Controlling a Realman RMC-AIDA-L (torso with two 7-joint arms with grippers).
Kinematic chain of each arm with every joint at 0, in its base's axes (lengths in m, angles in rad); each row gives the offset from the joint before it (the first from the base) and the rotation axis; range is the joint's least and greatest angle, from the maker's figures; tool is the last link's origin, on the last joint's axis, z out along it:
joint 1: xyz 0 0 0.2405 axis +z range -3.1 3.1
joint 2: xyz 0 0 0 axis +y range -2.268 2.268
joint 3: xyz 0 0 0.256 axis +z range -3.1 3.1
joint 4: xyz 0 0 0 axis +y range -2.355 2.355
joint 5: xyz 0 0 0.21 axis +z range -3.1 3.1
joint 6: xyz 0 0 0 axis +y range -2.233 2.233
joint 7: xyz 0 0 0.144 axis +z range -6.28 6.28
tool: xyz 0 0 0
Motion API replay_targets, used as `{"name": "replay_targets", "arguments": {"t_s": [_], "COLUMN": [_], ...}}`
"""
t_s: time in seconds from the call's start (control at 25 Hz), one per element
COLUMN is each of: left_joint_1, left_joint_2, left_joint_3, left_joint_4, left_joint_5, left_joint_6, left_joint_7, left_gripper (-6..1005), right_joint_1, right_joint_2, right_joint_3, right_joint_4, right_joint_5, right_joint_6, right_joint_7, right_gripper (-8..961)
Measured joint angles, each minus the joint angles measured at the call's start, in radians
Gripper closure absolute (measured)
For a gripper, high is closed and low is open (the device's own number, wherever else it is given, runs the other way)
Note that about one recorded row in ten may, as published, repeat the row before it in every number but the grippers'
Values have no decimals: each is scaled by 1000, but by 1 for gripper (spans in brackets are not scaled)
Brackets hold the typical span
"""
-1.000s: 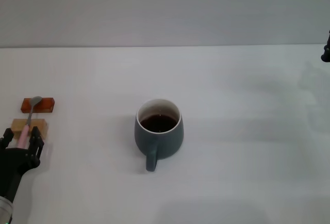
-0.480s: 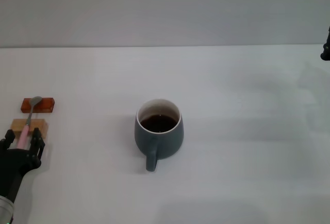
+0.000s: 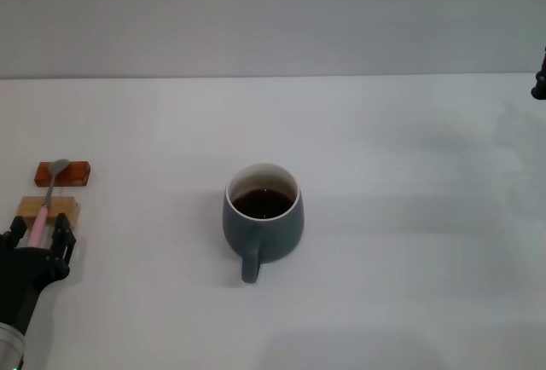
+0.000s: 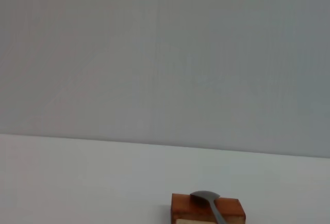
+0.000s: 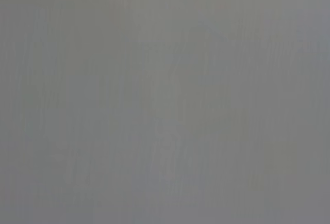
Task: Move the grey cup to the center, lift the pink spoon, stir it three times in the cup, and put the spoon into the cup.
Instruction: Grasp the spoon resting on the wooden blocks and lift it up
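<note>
A big white table [image 3: 401, 216] is filling most of the head view. It is looking smooth and plain. Soft light is falling on it, and faint grey shadows are lying near its right side. Behind the table, a plain grey wall [image 3: 273, 12] is standing. The wall is meeting the table along a straight line. The same grey wall [image 4: 165, 53] is showing in the left wrist view.

The right end effector [image 3: 539, 84] is cut off at the head view's edge, its fingers unseen.
</note>
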Motion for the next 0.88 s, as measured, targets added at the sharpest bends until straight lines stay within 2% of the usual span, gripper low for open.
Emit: {"name": "replay_targets", "arguments": {"t_s": [0.52, 0.76, 0.88], "left_joint_1": [-12, -16, -18], "left_joint_2": [0, 0, 0], "left_joint_3": [6, 6, 6], "left_joint_4": [2, 6, 9], "left_joint_5": [-21, -24, -24], "left_joint_6": [-1, -5, -8], "left_joint_7": [-1, -1, -1], "left_gripper": [417, 533, 531], "right_joint_1": [-6, -10, -10], "right_joint_2": [0, 0, 0], "right_joint_3": [0, 0, 0], "right_joint_4": [2, 6, 7], "right_joint_5": [0, 0, 0], "right_joint_6": [0, 0, 0], "right_joint_7": [-1, -1, -1], "right_gripper": [948, 949, 949]}}
